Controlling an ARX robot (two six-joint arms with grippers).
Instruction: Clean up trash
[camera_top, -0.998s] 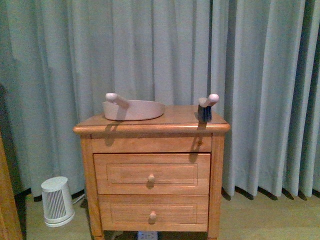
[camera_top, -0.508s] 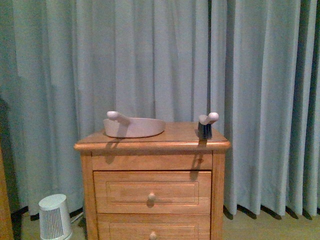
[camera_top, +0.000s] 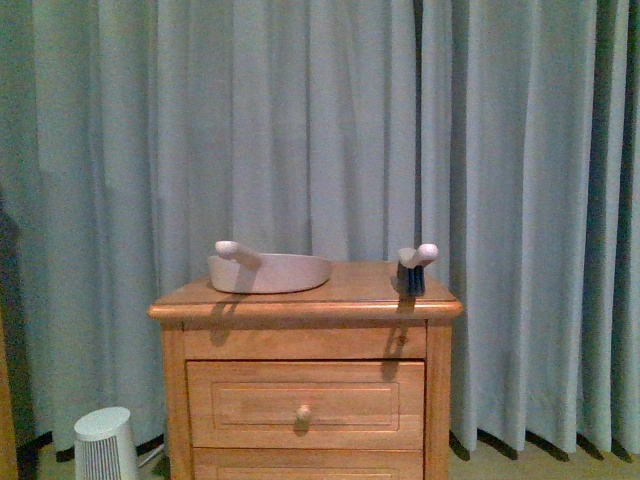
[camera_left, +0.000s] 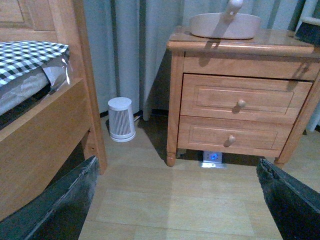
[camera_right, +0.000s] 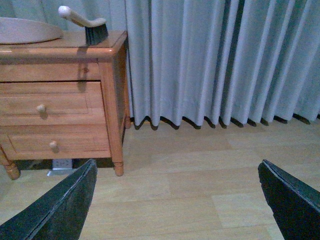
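Observation:
No trash shows in any view. A beige dustpan (camera_top: 268, 271) lies on top of the wooden nightstand (camera_top: 305, 300), its handle toward the left. A hand brush (camera_top: 413, 268) with dark bristles and a beige handle stands at the right end of the top. The left wrist view shows the dustpan (camera_left: 225, 25) from the side, and the right wrist view shows the brush (camera_right: 86, 24). My left gripper (camera_left: 175, 200) hangs open over bare wooden floor, nothing between its fingers. My right gripper (camera_right: 175, 200) is open too, above empty floorboards. Neither arm appears in the front view.
Grey curtains (camera_top: 300, 130) hang behind the nightstand. A small white heater (camera_top: 104, 443) stands on the floor to its left, and a bed frame (camera_left: 45, 125) with checked bedding is beside it. A power strip (camera_left: 212, 158) lies under the nightstand.
The front view has risen: the nightstand, dustpan and brush sit lower in the picture, and the lower drawer has dropped partly out of view. The objects themselves have not moved.

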